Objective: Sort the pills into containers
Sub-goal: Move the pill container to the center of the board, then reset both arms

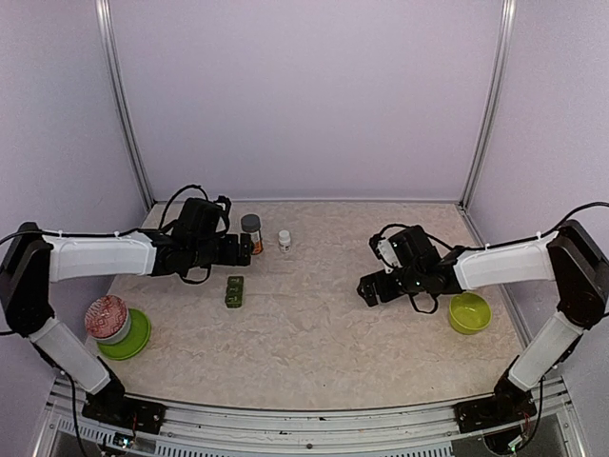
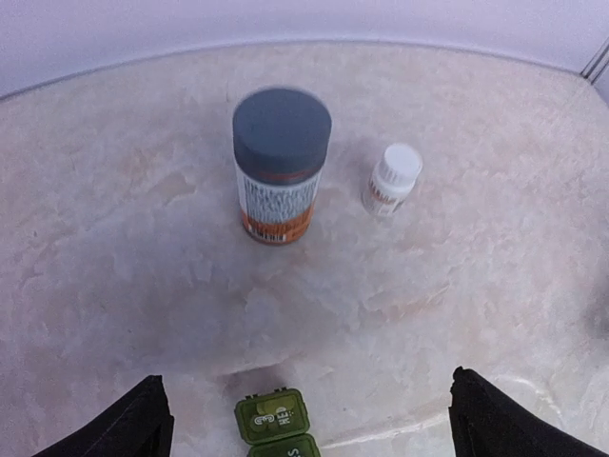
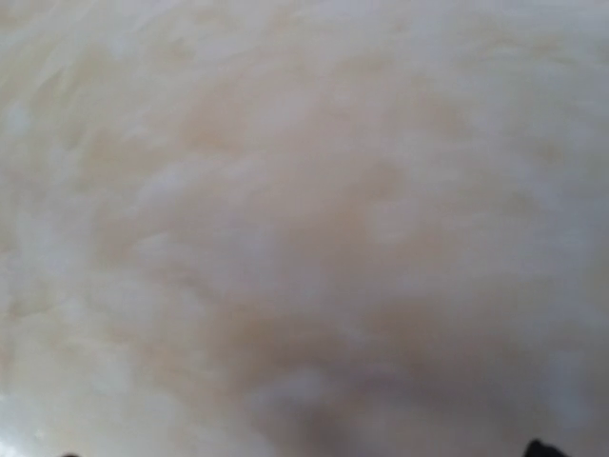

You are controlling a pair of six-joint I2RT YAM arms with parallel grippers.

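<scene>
- The pill box (image 1: pixel 234 291) is seen lying flat on the tabletop (image 1: pixel 314 333), left of centre. Its long axis runs from the near edge towards the back wall.
- In the left wrist view only its far end (image 2: pixel 274 424) is shown, at the bottom edge and midway between the two fingers (image 2: pixel 133 424). The lids that can be seen appear shut.
- The left hand (image 1: pixel 240 250) is held just beyond the box's far end, with its fingers spread wide and nothing between them.
- The box is therefore judged to lie below and slightly behind the left fingertips, towards the arm bases. A short pull back and descent would be needed to reach it.
- Ahead of the left hand two bottles stand upright: a grey-capped bottle (image 2: pixel 282 162) and, just beside it to the right, a small white bottle (image 2: pixel 393 181). No loose pills can be made out.
- The right hand (image 1: pixel 366 288) is held well apart from the box, over bare tabletop right of centre. In its wrist view only dark tips are caught at the two bottom corners, so the fingers are read as apart and empty.
- The left hand is clearly the nearer to the box and the bottles.
</scene>
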